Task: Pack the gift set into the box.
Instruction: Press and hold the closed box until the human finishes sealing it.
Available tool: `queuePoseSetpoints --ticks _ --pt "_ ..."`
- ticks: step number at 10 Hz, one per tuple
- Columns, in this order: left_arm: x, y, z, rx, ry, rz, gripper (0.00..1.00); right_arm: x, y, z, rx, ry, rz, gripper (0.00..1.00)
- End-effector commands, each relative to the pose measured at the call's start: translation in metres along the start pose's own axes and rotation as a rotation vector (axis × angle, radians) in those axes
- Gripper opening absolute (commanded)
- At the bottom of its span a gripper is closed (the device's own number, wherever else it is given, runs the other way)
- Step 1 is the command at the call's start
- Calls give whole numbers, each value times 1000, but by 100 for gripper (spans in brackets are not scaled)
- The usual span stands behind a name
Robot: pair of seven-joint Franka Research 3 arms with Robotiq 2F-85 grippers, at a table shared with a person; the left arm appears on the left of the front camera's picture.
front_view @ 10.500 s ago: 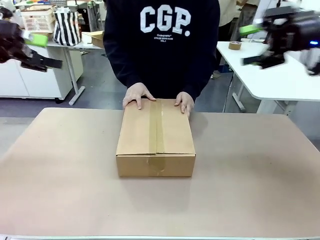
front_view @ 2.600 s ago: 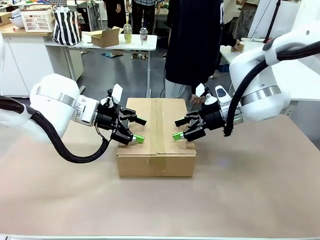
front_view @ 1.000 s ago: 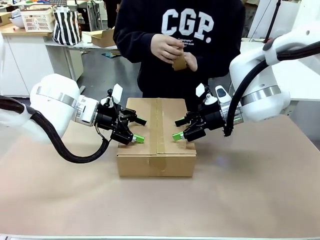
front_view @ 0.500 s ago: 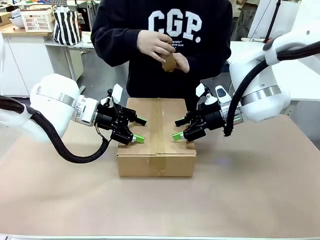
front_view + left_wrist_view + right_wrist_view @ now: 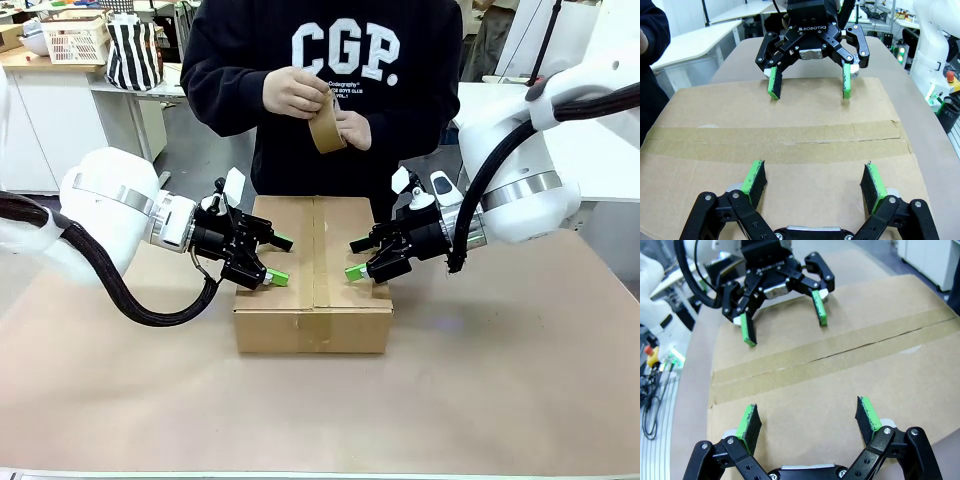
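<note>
The box stands closed at the table's middle, a strip of brown tape along its top seam. My left gripper is open, its green pads low over the left top flap. My right gripper is open over the right flap, facing the left one across the seam. The left wrist view shows its own gripper near and the right gripper beyond the seam. In the right wrist view its own gripper faces the left gripper over the box. The gift set is out of view.
A person stands at the far side, both hands holding a roll of brown tape at chest height above the box's far edge. The brown table has free room left, right and in front of the box. White tables with clutter stand behind.
Both arms came down from the sides onto the box top, and the person's hands left the box. The person picked up a tape roll, now held at chest height. The grippers hold still.
</note>
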State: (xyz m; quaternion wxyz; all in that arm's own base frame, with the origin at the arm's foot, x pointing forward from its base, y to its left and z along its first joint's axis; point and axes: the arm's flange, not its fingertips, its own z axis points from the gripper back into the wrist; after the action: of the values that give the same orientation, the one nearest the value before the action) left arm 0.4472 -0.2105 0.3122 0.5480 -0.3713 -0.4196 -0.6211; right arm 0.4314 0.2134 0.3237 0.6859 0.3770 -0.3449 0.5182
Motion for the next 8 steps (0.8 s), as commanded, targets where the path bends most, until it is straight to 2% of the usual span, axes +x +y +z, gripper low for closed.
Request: queuePoseSetpoints --ticks 1,8 --pt "-2 -1 -1 -2 1 4 100 -4 1 -1 0 5 -6 100" --pt "-2 -1 -1 -2 1 4 100 -4 1 -1 0 5 -6 100"
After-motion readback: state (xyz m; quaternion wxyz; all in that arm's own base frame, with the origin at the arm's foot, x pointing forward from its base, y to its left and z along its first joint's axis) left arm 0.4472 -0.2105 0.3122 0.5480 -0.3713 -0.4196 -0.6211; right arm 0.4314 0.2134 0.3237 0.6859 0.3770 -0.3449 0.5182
